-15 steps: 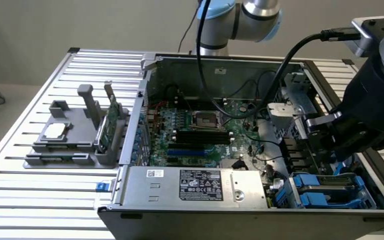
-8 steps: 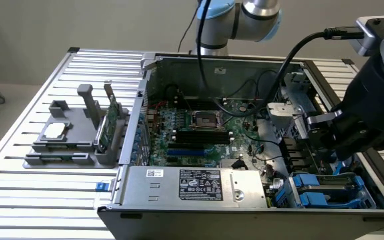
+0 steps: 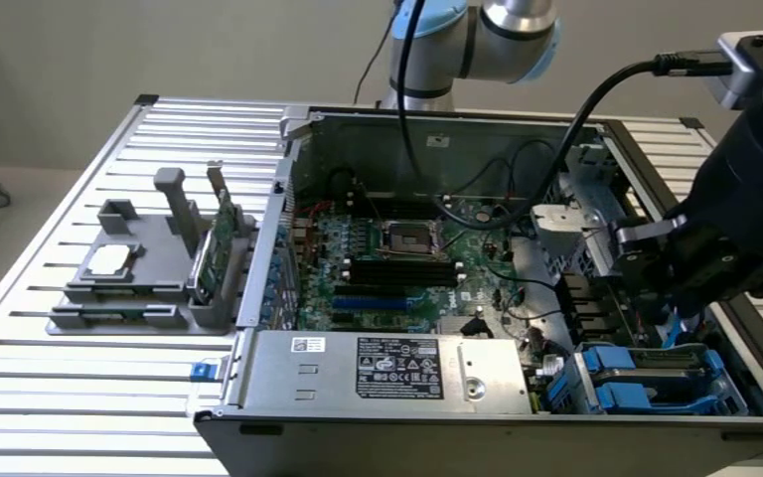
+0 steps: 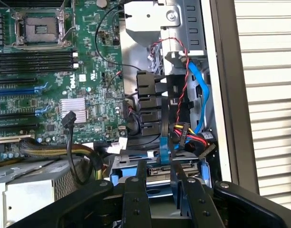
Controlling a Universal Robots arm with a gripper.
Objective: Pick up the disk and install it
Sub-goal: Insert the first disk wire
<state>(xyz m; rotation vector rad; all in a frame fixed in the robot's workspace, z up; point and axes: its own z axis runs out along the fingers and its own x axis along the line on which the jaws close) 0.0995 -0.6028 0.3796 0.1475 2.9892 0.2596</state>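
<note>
- The pincer (image 4: 158,165) has its two black fingers (image 4: 136,187) part-way apart, with a silver-grey piece between them; I judge they are hovering above the drive bay, without gripping the disk (image 4: 159,174)
- The disk sits low in the drive bay (image 3: 660,383), in the corner of the open computer case (image 3: 355,437) on the exterior view's right; blue plastic flanks it on both sides, probably the carrier rails that guide it into its slot
- The arm (image 3: 753,219) reaches down over the case wall; that approach likely keeps the fingers in line with the bay and away from the motherboard (image 3: 395,258)
- A bundle of red and yellow wires (image 4: 188,130) and a blue cable (image 4: 200,95) hang just beyond the fingertips; the finger gap looks narrow and centred, perhaps to avoid snagging them
- The power supply (image 3: 381,368) lies just beside the bay
- Well apart on the slatted surface (image 3: 90,397) stands a grey holder (image 3: 130,288) with a small square chip (image 3: 110,260) and a green card (image 3: 227,234); both look untouched
</note>
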